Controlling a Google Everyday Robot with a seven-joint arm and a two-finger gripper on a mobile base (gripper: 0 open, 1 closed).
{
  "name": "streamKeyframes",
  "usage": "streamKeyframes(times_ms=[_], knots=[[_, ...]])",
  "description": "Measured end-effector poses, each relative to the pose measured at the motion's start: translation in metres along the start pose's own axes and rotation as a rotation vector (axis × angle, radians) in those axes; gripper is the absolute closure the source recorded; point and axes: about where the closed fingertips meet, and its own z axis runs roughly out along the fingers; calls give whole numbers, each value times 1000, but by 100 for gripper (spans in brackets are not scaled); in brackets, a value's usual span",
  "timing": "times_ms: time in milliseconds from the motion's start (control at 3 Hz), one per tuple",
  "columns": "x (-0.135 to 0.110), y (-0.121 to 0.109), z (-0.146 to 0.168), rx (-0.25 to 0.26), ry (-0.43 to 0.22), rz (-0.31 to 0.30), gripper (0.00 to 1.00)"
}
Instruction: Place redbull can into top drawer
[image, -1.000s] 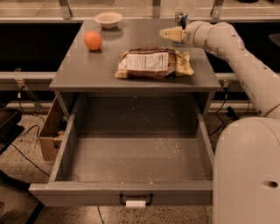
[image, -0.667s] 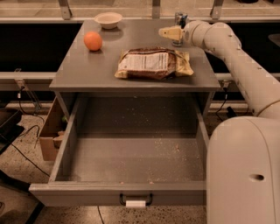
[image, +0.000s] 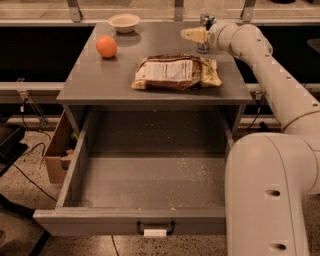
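The robot's tool (image: 196, 35) sits at the far right corner of the grey surface (image: 85, 82), right against the upright redbull can (image: 205, 20); whether it grips the can cannot be told. A crumpled snack bag (image: 176, 73) lies just in front of the can, between it and the top drawer (image: 130, 222), which stands pulled out below with a crumb-speckled floor. An orange (image: 106, 47) and a small white bowl (image: 124, 22) rest well apart on the left.
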Motion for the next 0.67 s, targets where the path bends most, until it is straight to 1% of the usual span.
streamKeyframes(times_ms=[333,667], knots=[[3,-3,11,2,15,-10,14],[4,-14,18,24,25,-20,45]])
